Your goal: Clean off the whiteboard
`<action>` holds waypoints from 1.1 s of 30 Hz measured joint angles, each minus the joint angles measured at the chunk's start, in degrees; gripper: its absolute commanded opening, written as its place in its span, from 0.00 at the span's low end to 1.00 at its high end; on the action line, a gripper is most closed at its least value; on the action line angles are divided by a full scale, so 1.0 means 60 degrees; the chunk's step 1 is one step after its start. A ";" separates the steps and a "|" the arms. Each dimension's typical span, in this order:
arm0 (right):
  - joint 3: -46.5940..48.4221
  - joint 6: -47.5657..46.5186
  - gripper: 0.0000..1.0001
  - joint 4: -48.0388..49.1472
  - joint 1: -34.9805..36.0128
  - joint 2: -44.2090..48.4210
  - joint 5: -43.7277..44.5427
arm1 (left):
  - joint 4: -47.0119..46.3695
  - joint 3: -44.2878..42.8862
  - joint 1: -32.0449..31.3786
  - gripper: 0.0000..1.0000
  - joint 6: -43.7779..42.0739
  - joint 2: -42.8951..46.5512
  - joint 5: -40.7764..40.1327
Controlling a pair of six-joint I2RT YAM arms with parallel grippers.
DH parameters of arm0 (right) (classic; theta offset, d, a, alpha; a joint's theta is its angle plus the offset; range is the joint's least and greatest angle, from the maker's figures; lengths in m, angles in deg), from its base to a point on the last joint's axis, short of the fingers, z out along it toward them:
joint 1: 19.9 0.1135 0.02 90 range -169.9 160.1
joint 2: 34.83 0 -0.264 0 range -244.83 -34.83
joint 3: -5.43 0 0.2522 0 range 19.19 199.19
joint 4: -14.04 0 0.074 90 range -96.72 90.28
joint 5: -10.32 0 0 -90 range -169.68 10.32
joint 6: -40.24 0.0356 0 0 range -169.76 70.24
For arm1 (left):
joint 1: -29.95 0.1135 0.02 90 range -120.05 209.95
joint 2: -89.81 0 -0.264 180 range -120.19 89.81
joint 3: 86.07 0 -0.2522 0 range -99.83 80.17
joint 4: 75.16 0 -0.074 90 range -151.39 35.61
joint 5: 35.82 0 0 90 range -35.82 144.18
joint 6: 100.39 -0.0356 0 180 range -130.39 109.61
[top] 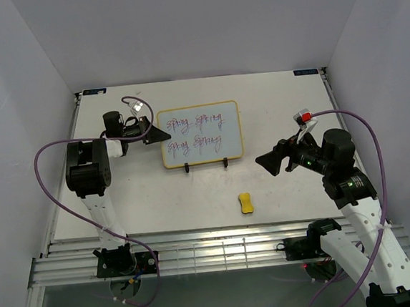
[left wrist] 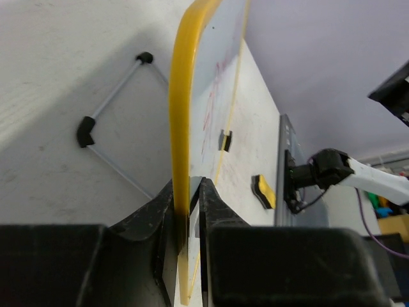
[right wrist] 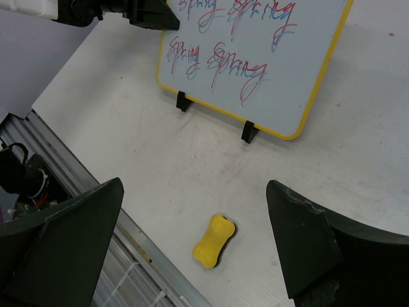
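The whiteboard [top: 200,134] has a yellow frame and purple-red handwriting and leans on a black wire stand [top: 206,165] at mid table. My left gripper [top: 162,136] is shut on its left edge; in the left wrist view the yellow frame [left wrist: 180,115] runs between the gripper's [left wrist: 188,192] closed fingers. The yellow eraser [top: 246,203] lies flat on the table in front of the board. My right gripper [top: 264,160] is open and empty, raised to the right of the eraser; the right wrist view shows the eraser [right wrist: 215,240] and the board [right wrist: 255,57] between its spread fingers.
A metal rail [top: 221,253] runs along the table's near edge. White walls enclose the table on three sides. The stand's wire legs [left wrist: 108,128] show behind the board. Purple cables loop off both arms.
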 measured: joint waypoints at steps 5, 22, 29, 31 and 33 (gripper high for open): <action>0.0000 -0.0007 0.98 0.0000 0.0000 0.0004 0.0007 | -0.0215 -0.0004 -0.0044 0.00 0.0138 -0.0033 0.0361; -0.0025 0.0058 1.00 -0.0004 0.0011 -0.0055 0.0419 | -0.0324 0.0033 -0.0379 0.00 0.0543 0.1275 -0.0368; -0.0321 0.0259 0.96 -0.0007 0.0033 -0.0226 0.0503 | -0.0408 0.0040 -0.0648 0.00 0.0627 0.2401 -0.0943; -0.0321 0.0273 0.96 0.0000 0.0033 -0.0233 0.0535 | -0.0390 0.0044 -0.0648 0.00 0.0710 0.2543 -0.1122; -0.0321 0.0284 0.96 0.0004 0.0033 -0.0270 0.0579 | -0.0353 0.0076 -0.0696 0.00 0.0823 0.2739 -0.1351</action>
